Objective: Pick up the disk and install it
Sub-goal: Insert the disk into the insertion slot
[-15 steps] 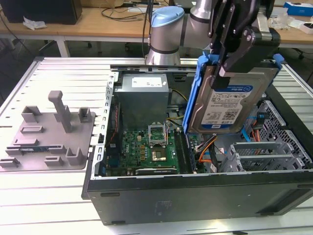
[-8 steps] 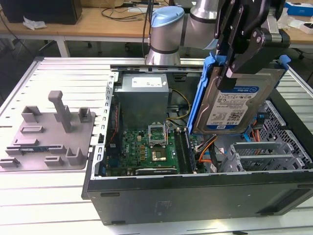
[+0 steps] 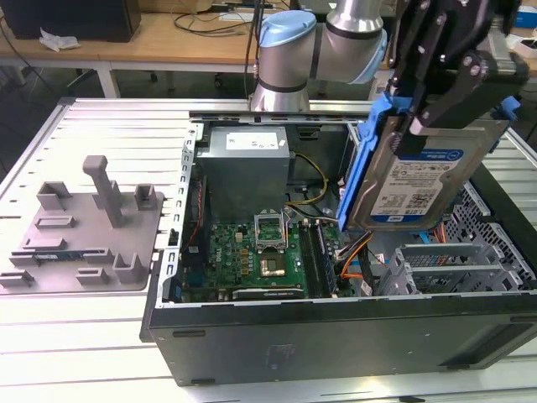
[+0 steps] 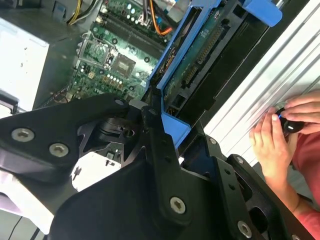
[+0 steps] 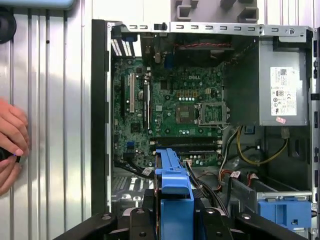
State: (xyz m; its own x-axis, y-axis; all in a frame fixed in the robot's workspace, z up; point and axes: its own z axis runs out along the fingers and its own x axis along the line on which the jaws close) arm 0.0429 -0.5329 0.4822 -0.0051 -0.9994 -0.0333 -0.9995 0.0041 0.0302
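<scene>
Gripper: black linkage fingers, closed on the upper end of the disk. We record a firm two-sided hold, with the fingers pressing against the disk's flat faces.

Disk: flat silver drive with a white-and-blue label, which faces the camera in the exterior view. A bright blue carrier runs along one side. We note that it hangs tilted in the air, upper end in the gripper and lower end pointing down into the case. It sits toward the exterior view's right, above the grey drive cage and apart from it. In the first wrist view we see the carrier edge-on between the fingers, with the open case beyond it.

Computer case: black tower lying on its side, side panel off. Inside we list a green motherboard, a grey power supply and orange and yellow cables near the cage. A blue latch piece sits on the cage.

Grey fixture plate: on the ribbed metal table, to the exterior view's left of the case.

Person's hand: resting on the table beside the case, fingers around a small dark object.
</scene>
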